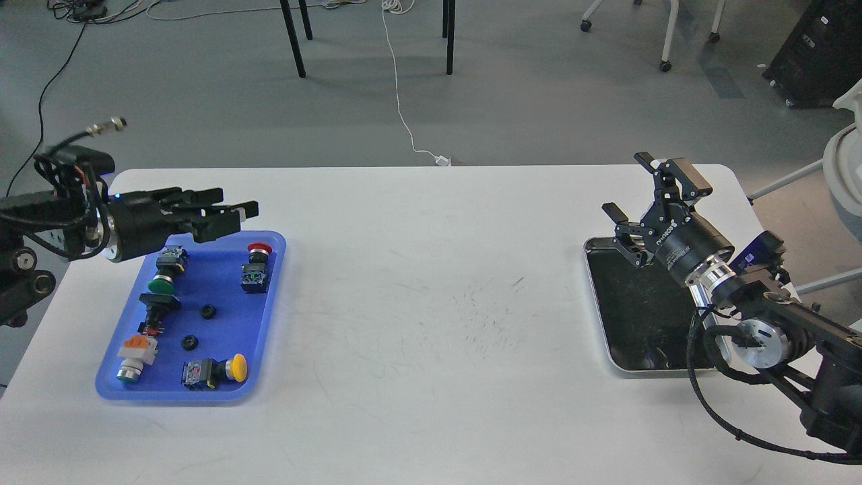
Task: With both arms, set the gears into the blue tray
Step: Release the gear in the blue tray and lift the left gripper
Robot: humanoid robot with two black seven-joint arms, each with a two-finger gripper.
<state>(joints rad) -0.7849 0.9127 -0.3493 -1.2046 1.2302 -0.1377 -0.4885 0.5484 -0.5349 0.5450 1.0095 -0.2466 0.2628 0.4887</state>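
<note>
Two gears sit inside the blue tray (pixel 269 283) on the left of the tabletop (pixel 431 269): upper gear (pixel 208 311) near tray centre, lower gear (pixel 189 342) just below and slightly left of it, apart from each other. Both lie flat, round, so no long axis to align to. Push-button switches (pixel 256 268) surround them in the tray, none touching the gears as far as I can see.

Left hand (pixel 225 212) hovers over the tray's far edge, fingers pointing right, spread apart; nothing seen between them, but side-on view, so cannot tell how far open. The gears lie toward the robot from it, well below.

Right hand (pixel 640 202) is far across the tabletop, above the far left corner of the silver tray (pixel 609 350), fingers spread apart, empty. No gear visible in the silver tray; dark bottom, hard to read.

Left hand is much nearer the gears. Judgement: both visible gears still in the blue tray, neither picked up yet.
</note>
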